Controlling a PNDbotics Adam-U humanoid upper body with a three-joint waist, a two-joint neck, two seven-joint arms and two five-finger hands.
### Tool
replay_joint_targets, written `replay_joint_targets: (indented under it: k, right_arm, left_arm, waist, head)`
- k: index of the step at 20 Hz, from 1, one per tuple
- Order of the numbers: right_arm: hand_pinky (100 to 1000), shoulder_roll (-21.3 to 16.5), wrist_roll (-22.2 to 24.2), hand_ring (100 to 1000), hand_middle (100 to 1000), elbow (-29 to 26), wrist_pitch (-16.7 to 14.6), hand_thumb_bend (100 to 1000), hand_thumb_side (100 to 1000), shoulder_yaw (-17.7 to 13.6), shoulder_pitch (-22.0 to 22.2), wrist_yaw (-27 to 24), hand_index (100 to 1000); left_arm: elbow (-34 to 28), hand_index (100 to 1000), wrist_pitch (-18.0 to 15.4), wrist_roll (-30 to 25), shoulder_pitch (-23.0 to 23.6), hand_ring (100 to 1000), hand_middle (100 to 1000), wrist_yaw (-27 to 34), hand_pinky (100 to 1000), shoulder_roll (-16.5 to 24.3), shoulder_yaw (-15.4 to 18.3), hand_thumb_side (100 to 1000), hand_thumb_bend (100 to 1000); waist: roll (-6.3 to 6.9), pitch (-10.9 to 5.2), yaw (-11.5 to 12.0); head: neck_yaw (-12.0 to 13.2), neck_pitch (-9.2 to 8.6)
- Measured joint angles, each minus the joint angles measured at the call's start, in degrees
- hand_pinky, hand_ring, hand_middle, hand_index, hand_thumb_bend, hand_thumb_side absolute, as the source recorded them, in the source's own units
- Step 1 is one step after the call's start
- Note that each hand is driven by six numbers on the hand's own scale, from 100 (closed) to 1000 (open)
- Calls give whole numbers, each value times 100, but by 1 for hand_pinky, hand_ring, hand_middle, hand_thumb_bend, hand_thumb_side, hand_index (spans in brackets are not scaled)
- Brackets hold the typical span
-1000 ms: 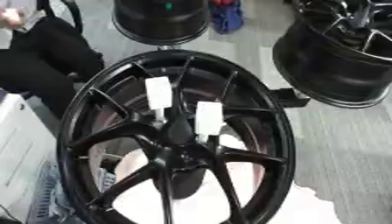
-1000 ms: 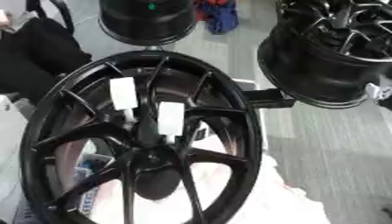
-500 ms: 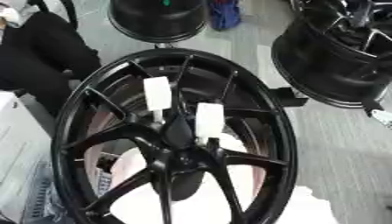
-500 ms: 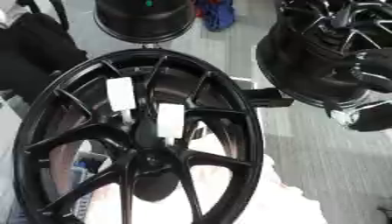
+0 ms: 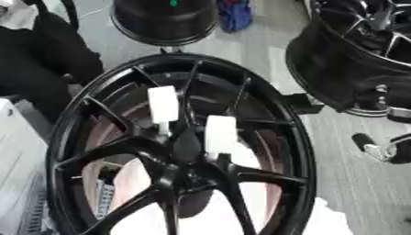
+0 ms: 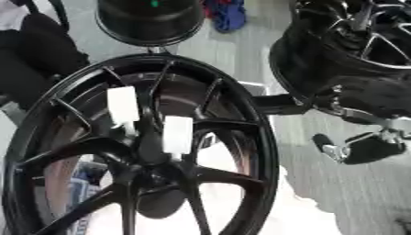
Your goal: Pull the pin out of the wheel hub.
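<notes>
A large black spoked wheel [image 5: 298, 151] lies face up in the middle of both views. Two white block-shaped pins stand out of it near the hub [image 5: 178, 173]: one at the upper left [image 5: 163, 103], one to its right and lower [image 5: 221, 133]. My right hand [image 6: 368, 148], black with silver joints, comes in from the right edge and hangs beside the wheel's rim. It is open, with a finger [image 6: 326, 143] stretched toward the rim and nothing in it. It is well apart from both pins. My left hand shows in no view.
A second black wheel [image 5: 353, 59] stands at the upper right, just behind my right arm. A round black drum [image 5: 164, 20] and a blue thing [image 5: 234, 11] are at the top. A person in black [image 5: 32, 69] sits at the left. White cloth [image 5: 329, 220] lies under the wheel.
My right hand has come in from the right edge and moved down and left toward the wheel's rim. The wheel and both pins have not moved.
</notes>
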Motion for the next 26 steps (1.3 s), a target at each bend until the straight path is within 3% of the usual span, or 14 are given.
replay_joint_targets:
  k: [6,13,17,20,26]
  right_arm:
    - [1000,138,-349,894,834,0,272,127,504,269,-404,350,886]
    - [1000,570,-34,896,838,0,578,178,546,786,-1315,894,886]
    - [1000,847,273,893,835,0,663,141,514,994,-1699,1072,883]
    - [1000,1028,424,883,825,0,780,100,435,1093,-1867,1097,878]
    - [1000,1390,491,876,817,0,1338,100,377,1249,-2336,1005,875]
  left_arm:
    - [0,671,-20,-22,-47,505,506,0,602,41,-31,319,241]
    - [0,671,-18,-24,-42,505,506,0,602,42,-32,320,240]
    - [0,670,-17,-24,-18,505,506,0,602,42,-32,323,239]
    - [0,670,-16,-23,-8,505,506,0,602,42,-32,323,238]
    - [0,670,-13,-22,21,506,506,0,603,42,-32,323,237]
  waist:
    - [-16,42,3]
    - [-16,44,-18]
    - [-15,44,-45]
    - [-14,43,-51]
    - [-8,26,-84]
  head:
    - [9,-79]
    - [44,-125]
    - [86,-126]
    - [109,-126]
    - [145,-116]
